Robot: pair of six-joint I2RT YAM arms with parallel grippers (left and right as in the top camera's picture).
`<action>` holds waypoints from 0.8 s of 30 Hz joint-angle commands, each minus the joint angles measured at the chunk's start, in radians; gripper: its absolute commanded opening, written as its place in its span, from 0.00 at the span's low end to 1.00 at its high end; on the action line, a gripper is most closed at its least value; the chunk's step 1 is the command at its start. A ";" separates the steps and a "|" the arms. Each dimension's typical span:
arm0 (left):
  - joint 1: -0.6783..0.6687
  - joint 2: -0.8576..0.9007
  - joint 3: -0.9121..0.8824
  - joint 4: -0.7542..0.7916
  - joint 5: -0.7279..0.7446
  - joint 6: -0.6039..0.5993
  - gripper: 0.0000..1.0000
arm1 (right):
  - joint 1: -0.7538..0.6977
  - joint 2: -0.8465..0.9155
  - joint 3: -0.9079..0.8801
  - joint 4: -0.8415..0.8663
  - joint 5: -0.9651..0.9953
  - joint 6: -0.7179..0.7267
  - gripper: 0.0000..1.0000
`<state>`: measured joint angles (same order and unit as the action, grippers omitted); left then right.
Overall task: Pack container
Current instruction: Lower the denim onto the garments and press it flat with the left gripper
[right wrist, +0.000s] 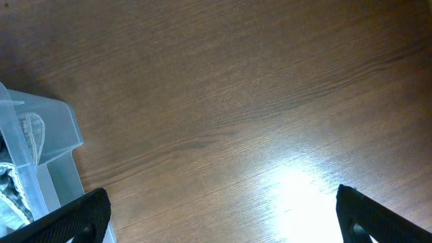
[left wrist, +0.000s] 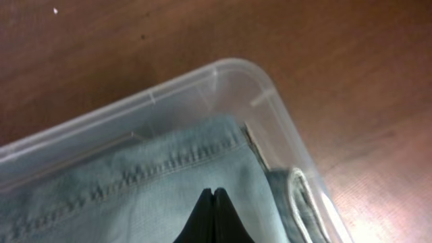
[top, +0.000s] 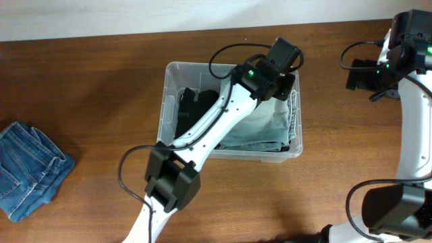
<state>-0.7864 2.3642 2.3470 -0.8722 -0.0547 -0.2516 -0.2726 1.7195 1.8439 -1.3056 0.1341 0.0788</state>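
Packing in progress: left tool [left wrist: 214, 214], closed on nothing, points down at light jeans [left wrist: 135, 196] folded in the container [top: 202, 65] beneath it. The right tool [right wrist: 223, 223] gapes beside the container. Likely next: fetching the loose jeans [top: 30, 169], far from both tools.

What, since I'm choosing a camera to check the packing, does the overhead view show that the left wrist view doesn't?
Only overhead: the blue jeans lying on the table outside the clear bin, dark clothing inside it, and the right arm. Only left wrist: the shut left end effector and close-up seam stitching. Both: the bin and the light denim in it.
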 commanded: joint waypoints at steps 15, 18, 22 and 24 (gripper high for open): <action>0.013 0.048 0.099 -0.098 -0.032 -0.006 0.01 | -0.003 -0.004 0.008 0.000 0.009 0.008 0.99; 0.008 -0.006 0.130 -0.181 -0.029 -0.006 0.01 | -0.003 -0.004 0.008 0.000 0.009 0.008 0.99; -0.011 -0.045 0.134 -0.286 -0.028 -0.006 0.01 | -0.003 -0.004 0.008 0.000 0.009 0.008 0.99; -0.019 -0.045 0.134 -0.353 -0.020 -0.006 0.01 | -0.003 -0.004 0.008 0.000 0.009 0.008 0.99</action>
<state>-0.7898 2.3653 2.4580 -1.1782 -0.0795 -0.2516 -0.2726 1.7195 1.8439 -1.3056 0.1345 0.0788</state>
